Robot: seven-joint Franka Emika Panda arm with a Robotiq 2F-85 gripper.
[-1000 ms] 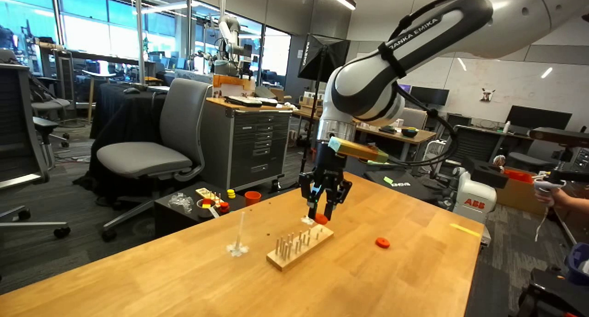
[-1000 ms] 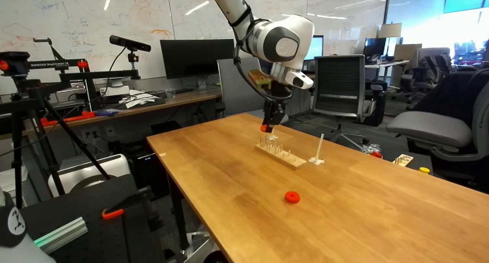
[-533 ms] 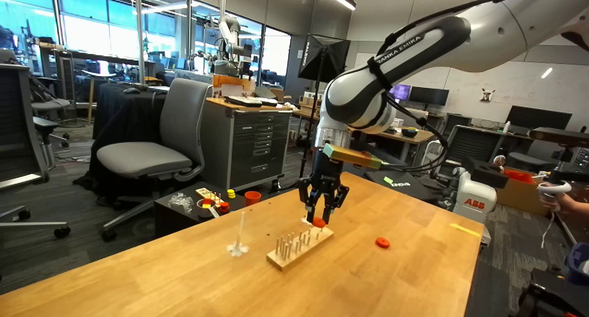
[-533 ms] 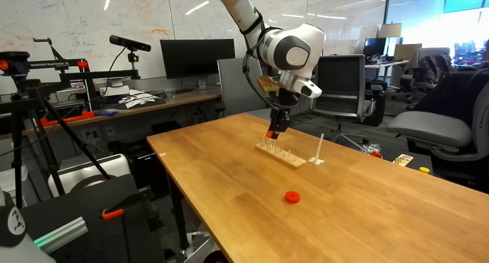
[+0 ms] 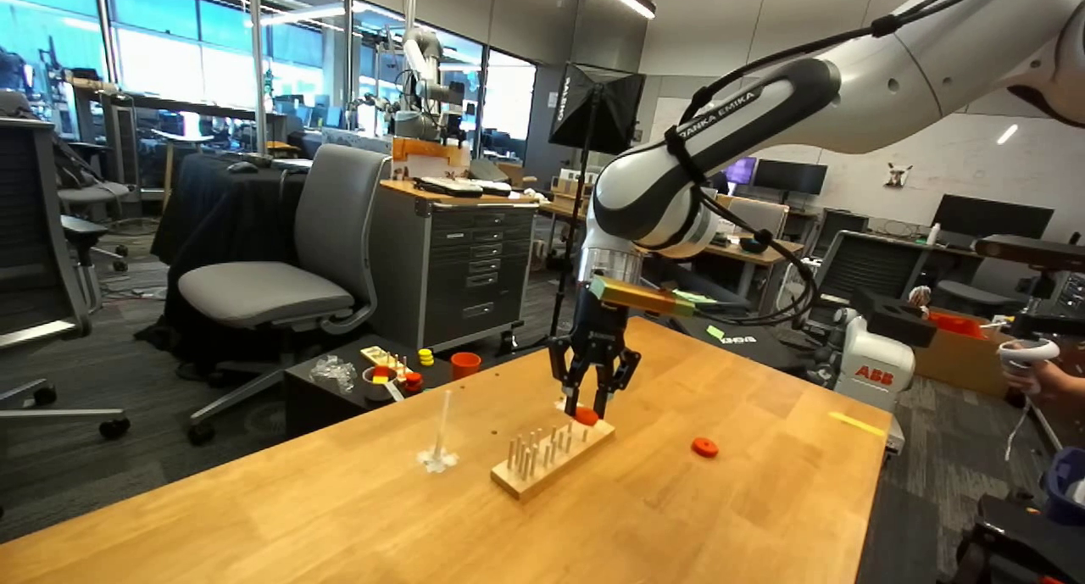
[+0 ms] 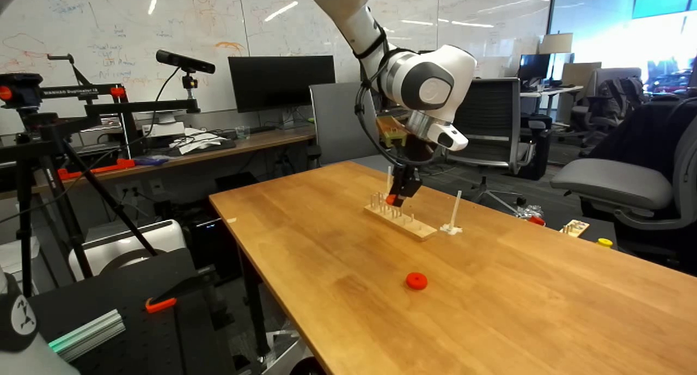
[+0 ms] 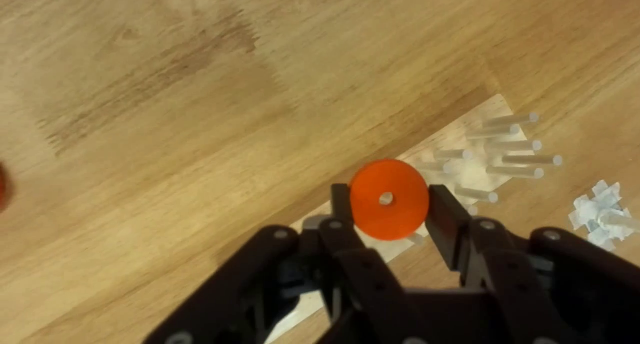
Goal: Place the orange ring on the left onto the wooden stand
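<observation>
Tool pinches orange ring; wrist view alone shows its hole.

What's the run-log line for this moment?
gripper: shut on orange ring | ring: overlaps wooden stand in wrist view | release: not yet | second orange ring: on table

In the wrist view, the pincer and the orange ring are covering the middle of the wooden stand; the left edge is cropping the second ring (only a sliver is showing), the right edge the upright post.
</observation>
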